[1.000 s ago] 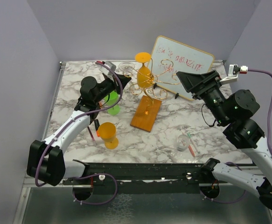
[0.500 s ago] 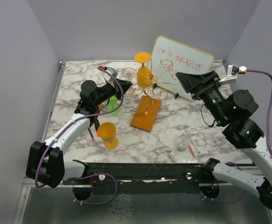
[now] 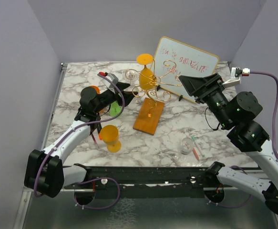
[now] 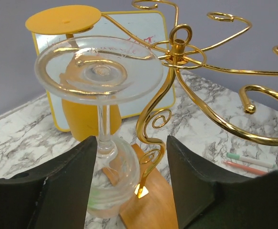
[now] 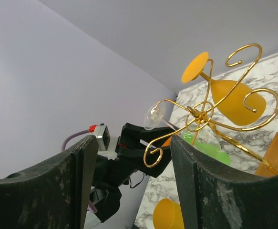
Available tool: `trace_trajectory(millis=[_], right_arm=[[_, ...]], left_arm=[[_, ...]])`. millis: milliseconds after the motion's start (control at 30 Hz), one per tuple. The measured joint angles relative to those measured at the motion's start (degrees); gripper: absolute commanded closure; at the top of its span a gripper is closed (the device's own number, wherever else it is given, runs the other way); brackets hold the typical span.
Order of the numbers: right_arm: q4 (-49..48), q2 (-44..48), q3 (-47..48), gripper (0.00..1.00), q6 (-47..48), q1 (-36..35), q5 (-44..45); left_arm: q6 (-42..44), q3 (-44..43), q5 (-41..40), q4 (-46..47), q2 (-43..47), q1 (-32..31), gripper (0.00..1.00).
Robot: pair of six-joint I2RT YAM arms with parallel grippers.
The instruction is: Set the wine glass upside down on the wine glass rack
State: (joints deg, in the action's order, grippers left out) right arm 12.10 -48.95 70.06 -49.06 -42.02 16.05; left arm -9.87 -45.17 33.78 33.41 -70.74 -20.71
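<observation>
Release of the wine glass (image 4: 102,121) onto the wine glass rack (image 4: 178,45), left-wrist view. A second ago my left gripper (image 4: 129,142) was clamped on the stem, carrying the glass bowl-down toward the gold scroll arms. Half a second ago it had reached the rack, still shut. Now its jaws have parted to roughly mid-width and stand on either side of the stem, gripping nothing. One finger is plainly off the glass; the other sits close beside the bowl, and I cannot tell whether it grazes it.

The glass is upside down. Its round foot is uppermost and apparently rests across a scroll arm left of the central post, with stem and bowl hanging beneath. An orange glass (image 3: 147,76) hangs inverted on a neighbouring arm just behind.

My right gripper (image 5: 131,143) waits right of the rack, before the whiteboard (image 3: 191,59), jaws wide apart and empty.

Reading: the glass stays up with my grip released, so the rack seems to bear it and the placing looks essentially done. What remains, I judge, is to draw the left jaws straight back without brushing the bowl. A nudge could slide the foot off its curl.
</observation>
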Motion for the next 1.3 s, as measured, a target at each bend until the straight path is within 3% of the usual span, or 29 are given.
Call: trace_trajectory(millis=[233, 467, 833, 1067, 1300], right_arm=[[4.6, 0.7, -0.2, 0.32, 0.1, 0.0, 0.0], [17.0, 2.8, 0.0, 0.31, 3.1, 0.0, 1.2], [41.1, -2.1, 0.8, 0.32, 11.6, 0.0, 5.2], [51.3, -4.5, -2.0, 0.52, 11.1, 0.0, 3.3], [59.0, -7.9, -3.8, 0.53, 10.0, 0.0, 0.6]], left_arm=[[-3.0, 3.9, -2.7, 0.0, 6.8, 0.0, 0.22], [-8.2, 5.7, -7.1, -6.6, 16.3, 0.0, 0.02], [-9.8, 5.2, -5.9, -25.0, 28.7, 0.0, 0.01], [-9.9, 5.0, -9.8, -31.7, 32.7, 0.0, 0.01], [-11.5, 5.1, -12.5, -31.7, 33.6, 0.0, 0.01]])
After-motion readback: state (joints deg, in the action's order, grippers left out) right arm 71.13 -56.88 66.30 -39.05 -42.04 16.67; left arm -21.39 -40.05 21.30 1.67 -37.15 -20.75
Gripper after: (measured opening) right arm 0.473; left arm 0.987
